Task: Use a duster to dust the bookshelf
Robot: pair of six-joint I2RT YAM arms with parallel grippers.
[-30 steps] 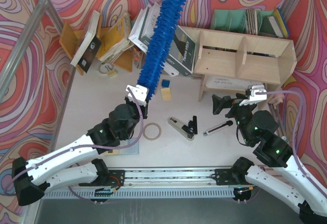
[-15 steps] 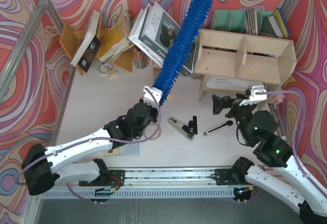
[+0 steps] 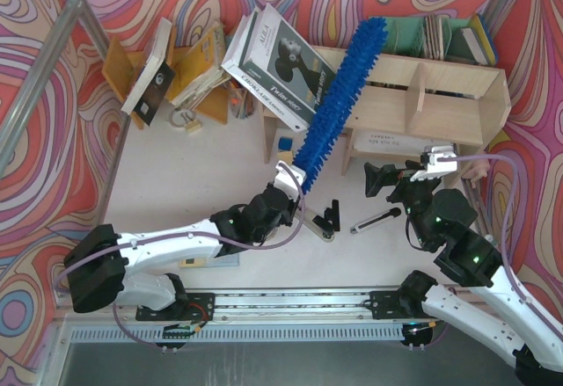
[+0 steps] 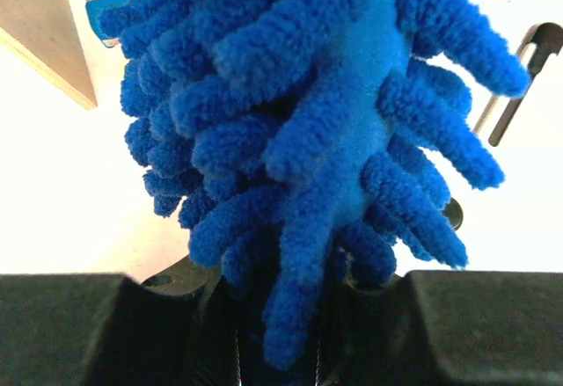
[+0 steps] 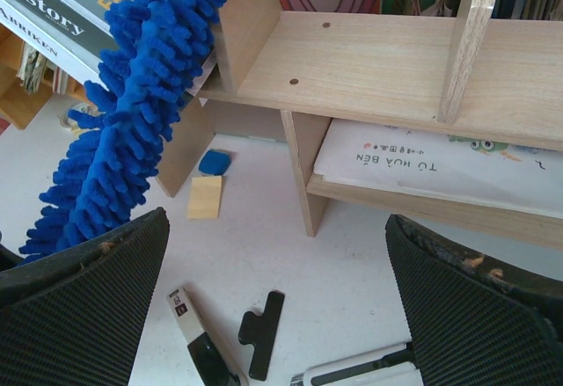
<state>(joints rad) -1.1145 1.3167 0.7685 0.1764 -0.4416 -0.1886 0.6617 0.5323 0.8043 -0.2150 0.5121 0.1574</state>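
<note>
Plywood bookshelf (image 3: 457, 109) holds a white booklet (image 5: 422, 162) in its lower tier.

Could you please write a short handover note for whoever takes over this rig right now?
Left gripper shut on the duster, at its handle end.
Right gripper open and empty, high in front of the bookshelf.
Duster slants up across the bookshelf's left end; contact unclear.
Done: duster in hand and at the shelf.
Left: sweep both tiers.
</note>
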